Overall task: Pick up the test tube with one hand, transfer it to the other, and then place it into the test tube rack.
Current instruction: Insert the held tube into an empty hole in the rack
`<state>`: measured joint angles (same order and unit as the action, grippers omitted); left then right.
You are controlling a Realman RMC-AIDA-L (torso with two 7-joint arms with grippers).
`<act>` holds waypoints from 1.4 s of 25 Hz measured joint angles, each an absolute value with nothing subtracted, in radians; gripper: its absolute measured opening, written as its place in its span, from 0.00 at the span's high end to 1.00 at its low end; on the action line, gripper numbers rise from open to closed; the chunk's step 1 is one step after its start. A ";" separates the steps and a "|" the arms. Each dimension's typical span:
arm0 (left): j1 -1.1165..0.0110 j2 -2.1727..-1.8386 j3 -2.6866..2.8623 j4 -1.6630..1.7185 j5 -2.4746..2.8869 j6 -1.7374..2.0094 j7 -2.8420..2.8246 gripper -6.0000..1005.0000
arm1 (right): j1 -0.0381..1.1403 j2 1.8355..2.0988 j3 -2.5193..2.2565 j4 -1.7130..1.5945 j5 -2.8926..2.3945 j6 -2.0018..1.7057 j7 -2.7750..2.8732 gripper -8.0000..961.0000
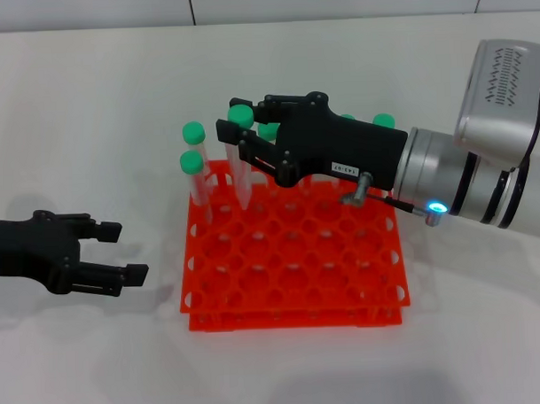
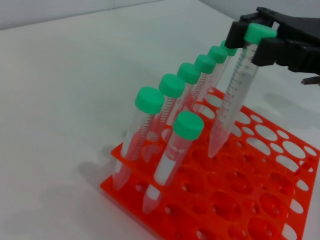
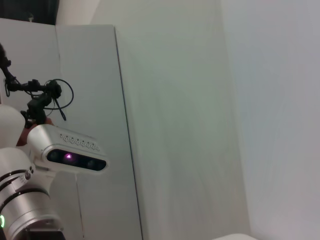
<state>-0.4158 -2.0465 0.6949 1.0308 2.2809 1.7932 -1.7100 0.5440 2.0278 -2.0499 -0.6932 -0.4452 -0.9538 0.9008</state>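
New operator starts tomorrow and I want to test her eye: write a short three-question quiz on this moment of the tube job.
1. True or false: the left tool holds a tube.
2. What does the right tool grip on the test tube: A) its green cap end, B) its tip, C) its middle?
3. Where is that tube's tip relative to the test tube rack?

Key: 1. False: it is open, empty, left of the rack. 2. A. 3. Down at a rack hole, with the tube tilted.
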 joint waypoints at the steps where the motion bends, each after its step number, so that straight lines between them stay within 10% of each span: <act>1: -0.416 -2.048 0.695 1.031 2.281 1.793 -1.710 0.11 | 0.545 2.028 -2.055 -0.693 -0.436 -0.951 0.894 0.72; 35: -0.422 -2.053 0.695 1.032 2.279 1.793 -1.706 0.11 | 0.608 2.028 -2.165 -0.675 -0.287 -0.839 0.797 0.72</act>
